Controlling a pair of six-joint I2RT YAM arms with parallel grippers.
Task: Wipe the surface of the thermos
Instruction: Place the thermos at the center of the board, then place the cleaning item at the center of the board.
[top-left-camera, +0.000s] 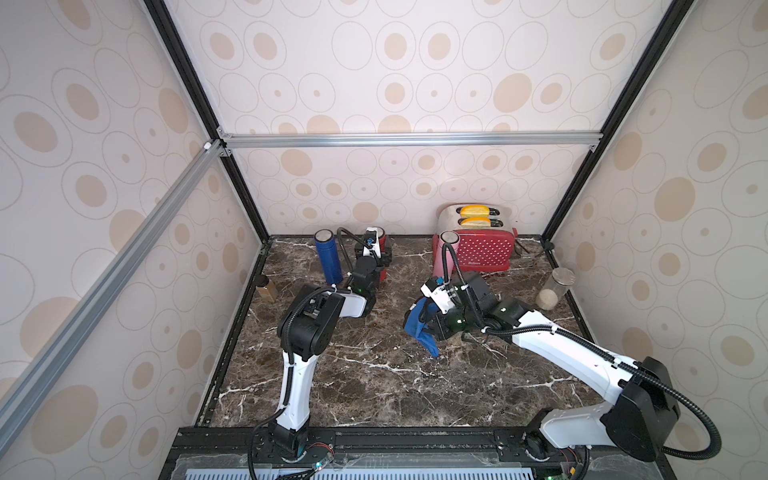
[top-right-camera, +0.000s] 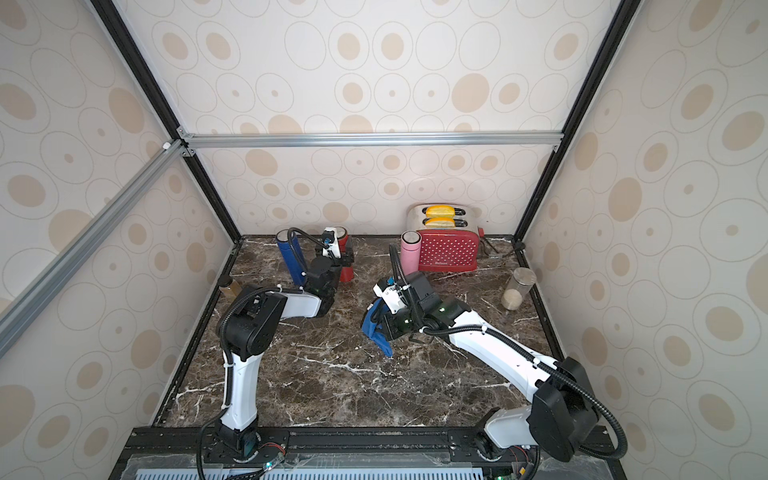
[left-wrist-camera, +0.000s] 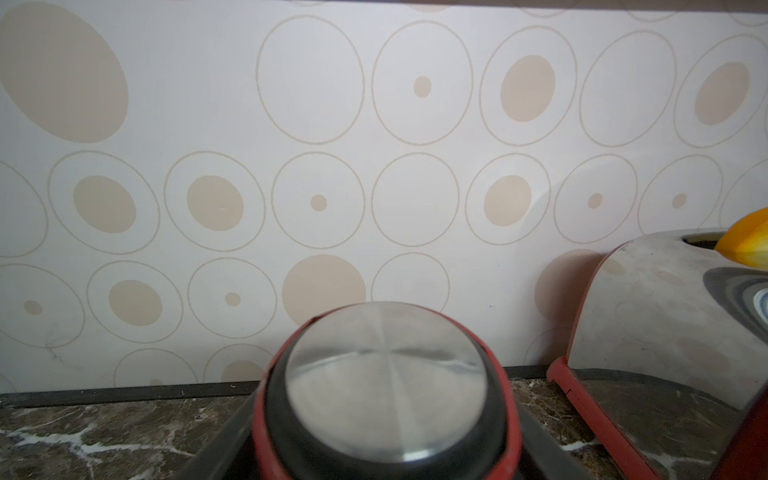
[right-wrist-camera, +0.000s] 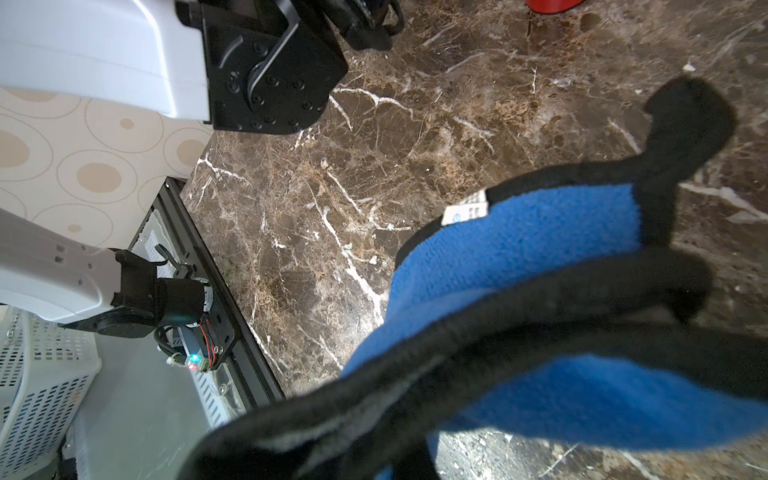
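Observation:
A red thermos (top-left-camera: 385, 277) with a steel lid stands upright at the back of the marble counter; its lid shows at the bottom centre of the left wrist view (left-wrist-camera: 384, 390). My left gripper (top-left-camera: 376, 251) (left-wrist-camera: 384, 457) reaches around it from the front. Its jaws stand wide, one on each side, with a thin dark gap to the red wall. A blue thermos (top-left-camera: 328, 259) stands just left of it, and a pink thermos (top-right-camera: 409, 253) stands by the toaster. My right gripper (top-left-camera: 430, 322) hovers mid-counter, shut on a blue cloth with black trim (right-wrist-camera: 540, 257) that hangs down and hides its fingers.
A red toaster (top-left-camera: 482, 249) with two yellow slices stands at the back right. A glass jar (top-left-camera: 555, 289) stands near the right wall, and a small bottle (top-left-camera: 266, 289) stands by the left wall. The back wall is close behind the red thermos.

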